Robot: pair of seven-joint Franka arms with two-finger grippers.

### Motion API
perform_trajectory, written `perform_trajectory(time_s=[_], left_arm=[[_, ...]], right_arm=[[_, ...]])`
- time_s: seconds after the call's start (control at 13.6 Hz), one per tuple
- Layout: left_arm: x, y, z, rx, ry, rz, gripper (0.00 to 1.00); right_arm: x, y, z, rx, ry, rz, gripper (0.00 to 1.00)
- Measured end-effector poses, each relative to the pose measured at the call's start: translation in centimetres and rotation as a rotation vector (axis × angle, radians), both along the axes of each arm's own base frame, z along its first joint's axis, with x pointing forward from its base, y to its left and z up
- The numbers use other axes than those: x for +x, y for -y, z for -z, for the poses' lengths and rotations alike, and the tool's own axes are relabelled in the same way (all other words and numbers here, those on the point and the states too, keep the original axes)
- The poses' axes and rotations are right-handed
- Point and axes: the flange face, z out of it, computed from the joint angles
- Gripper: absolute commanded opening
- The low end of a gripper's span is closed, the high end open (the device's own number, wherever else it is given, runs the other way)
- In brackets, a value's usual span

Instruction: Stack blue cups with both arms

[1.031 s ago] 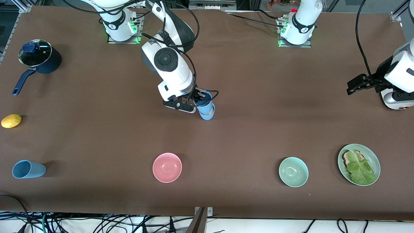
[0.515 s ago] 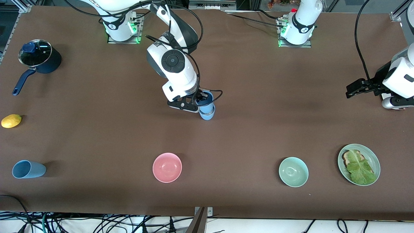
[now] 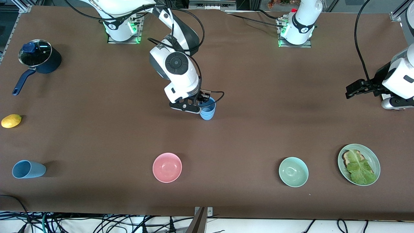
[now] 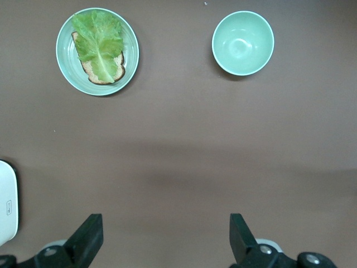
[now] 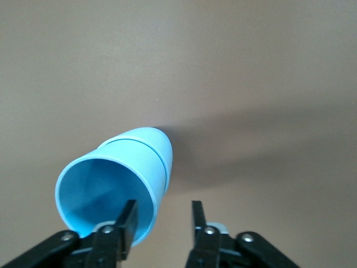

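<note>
The right gripper [image 3: 201, 104] is low over the middle of the table [image 3: 258, 129], at the rim of a pair of stacked blue cups [image 3: 207, 111]: one cup sits nested inside the other, and the stack stands on the table. In the right wrist view the gripper [image 5: 162, 218] has one finger [image 5: 127, 219] inside the mouth of the upper cup [image 5: 111, 187] and the other finger outside its wall, with a visible gap between the outer finger and the cup, so the claw is spread and not pinching the rim. The lower cup [image 5: 159, 146] shows as a rounded band past the upper cup's edge. A third blue cup [image 3: 28, 169] lies on its side at the right arm's end of the table, near the edge closest to the front camera. The left gripper [image 3: 357, 86] hangs in the air over the left arm's end of the table, and that arm waits; in the left wrist view its fingers [image 4: 89, 237] stand wide apart with nothing between them. Nearer to the front camera than the stack sit a pink bowl [image 3: 167, 167], a green bowl [image 3: 293, 171] and a green plate [image 3: 372, 155] with bread and lettuce [image 3: 359, 167]. At the right arm's end lie a lemon [image 3: 11, 121] and a dark blue pot [image 3: 39, 60] with a glass lid.
</note>
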Motion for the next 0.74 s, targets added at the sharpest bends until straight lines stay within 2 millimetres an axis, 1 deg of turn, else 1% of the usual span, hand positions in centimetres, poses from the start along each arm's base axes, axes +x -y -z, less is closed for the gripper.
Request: perform_trajectory(time_s=[0.07,0.15,0.22,0.29,0.37,0.44,0.52,0.59,0.74], left_arm=[[0.0,0.0,0.0,0.000,0.000,0.000,1.00],[0.0,0.0,0.1,0.000,0.000,0.000,1.00],[0.0,0.1,0.0,0.000,0.000,0.002,1.00],[0.0,0.3,0.0,-0.001,0.000,0.004,1.00],[0.0,0.4,0.0,-0.001,0.001,0.006,1.00],[0.0,0.4,0.0,-0.001,0.001,0.007,1.00],[0.0,0.4,0.0,-0.001,0.001,0.007,1.00],[0.0,0.4,0.0,-0.001,0.001,0.008,1.00],[0.0,0.5,0.0,-0.001,0.002,0.009,1.00]], right_arm=[[0.2,0.0,-0.4,0.003,0.008,0.000,1.00],[0.5,-0.1,-1.1,0.010,0.021,0.001,1.00],[0.9,0.0,-2.4,0.014,0.032,0.004,1.00],[1.2,0.3,-3.8,0.006,0.033,0.008,1.00],[1.6,1.0,-5.6,-0.001,0.046,0.016,1.00],[2.1,2.1,-7.8,-0.008,0.065,0.028,1.00],[2.5,3.7,-10.1,-0.031,0.073,0.031,1.00],[2.8,6.0,-12.4,-0.066,0.073,0.009,1.00],[3.7,11.3,-16.5,-0.122,0.071,-0.072,1.00]])
